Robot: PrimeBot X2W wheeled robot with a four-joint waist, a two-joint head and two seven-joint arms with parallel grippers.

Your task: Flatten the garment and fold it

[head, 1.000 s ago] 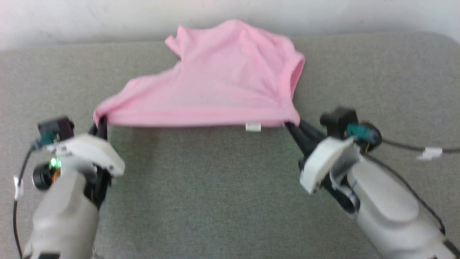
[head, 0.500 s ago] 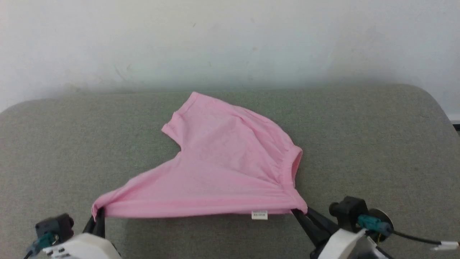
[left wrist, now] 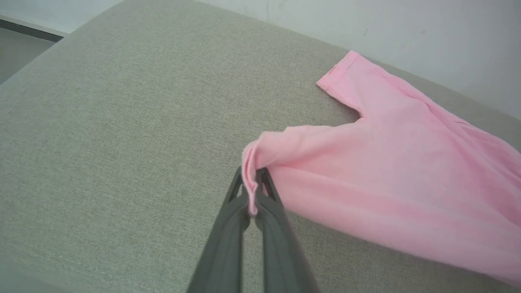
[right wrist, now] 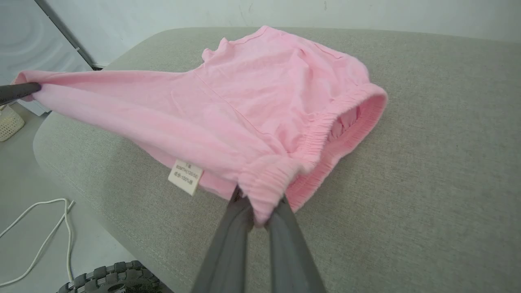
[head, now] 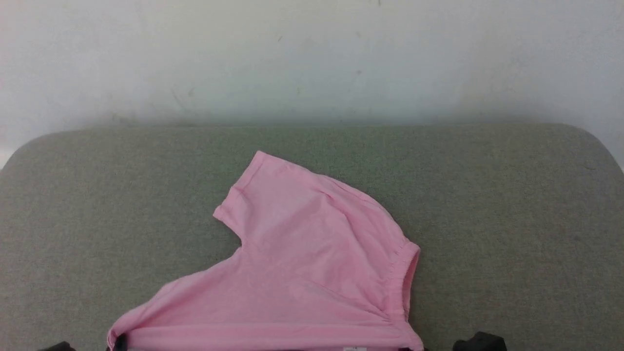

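Note:
The light-pink garment (head: 312, 273) lies partly spread on the grey padded table (head: 487, 219), one leg pointing to the far left. Its near edge is stretched taut and lifted between my two grippers. In the left wrist view my left gripper (left wrist: 252, 185) is shut on a bunched corner of the garment (left wrist: 386, 162). My right gripper (right wrist: 260, 209) is shut on the gathered waistband corner of the garment (right wrist: 252, 93), beside the white label (right wrist: 186, 176). The left gripper's dark fingers (right wrist: 16, 91) also show at the garment's far end in the right wrist view.
A white wall (head: 312, 58) rises behind the table's far edge. Off the table's side, on the floor, are a white cable (right wrist: 36, 228), a white basket (right wrist: 8, 122) and a toothed wheel (right wrist: 110, 278). Bare table stretches to both sides of the garment.
The head camera has tilted up, so the whole picture slid down and the arms dropped out at the bottom. The garment has been drawn nearer from the table's far edge and lies flatter.

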